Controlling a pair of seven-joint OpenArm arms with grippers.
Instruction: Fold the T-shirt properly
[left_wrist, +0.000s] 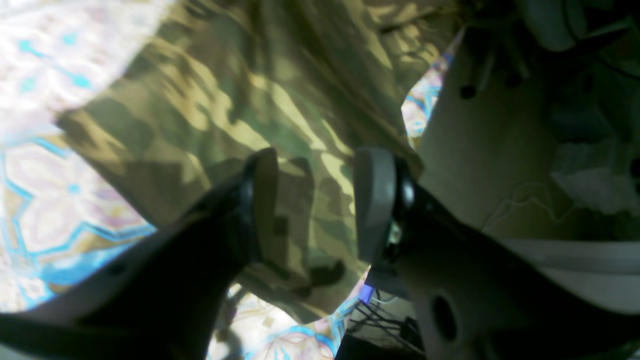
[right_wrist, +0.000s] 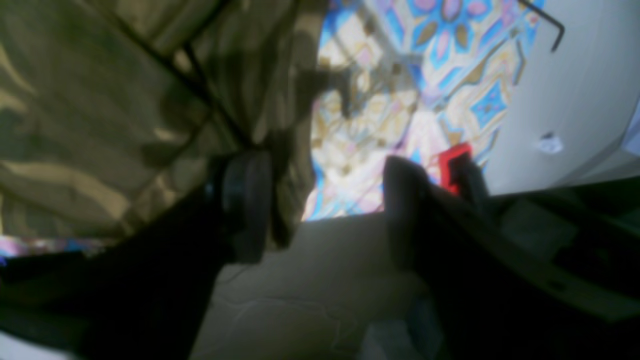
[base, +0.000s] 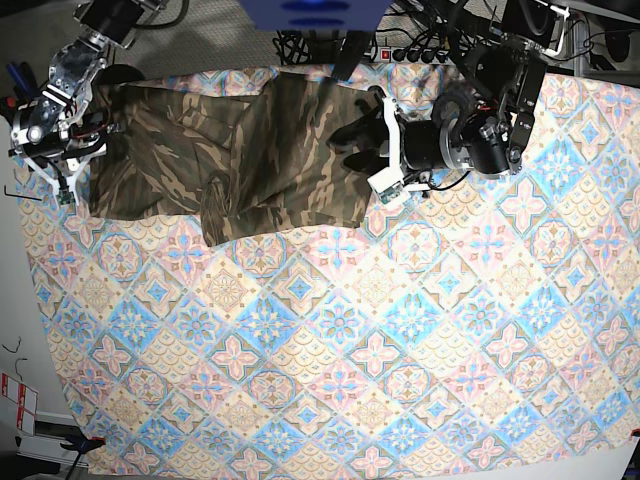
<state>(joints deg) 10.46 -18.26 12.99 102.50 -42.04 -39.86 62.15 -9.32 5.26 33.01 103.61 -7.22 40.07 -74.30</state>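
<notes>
Your T-shirt lies partly folded along the far edge of the worktop, nearer its far left corner in the base view, with a rumpled fold bunched near its middle. The near half of the patterned worktop is open.

Your left claw sits at the shirt's right edge with its jaws part open; in the left wrist view camouflage cloth lies between and beneath the two fingers, which are not closed on it. Your right claw is at the far left corner, at the shirt's outer end, jaws part open too. The right wrist view is blurred, but one finger lies against the shirt's edge while the other hangs just inside the worktop's rim.

The risks, judged from here: close the left claw too shallow and you may pinch one layer only, so the fold drags loose. The right claw could miss the hem, or pull cloth off the worktop, because the shirt runs so close to the far and left edges. The bunched middle may get locked in as a crease unless it is smoothed first.

Your free room lies toward the near edge and near right corner; a cable cluster crowds the far edge.
</notes>
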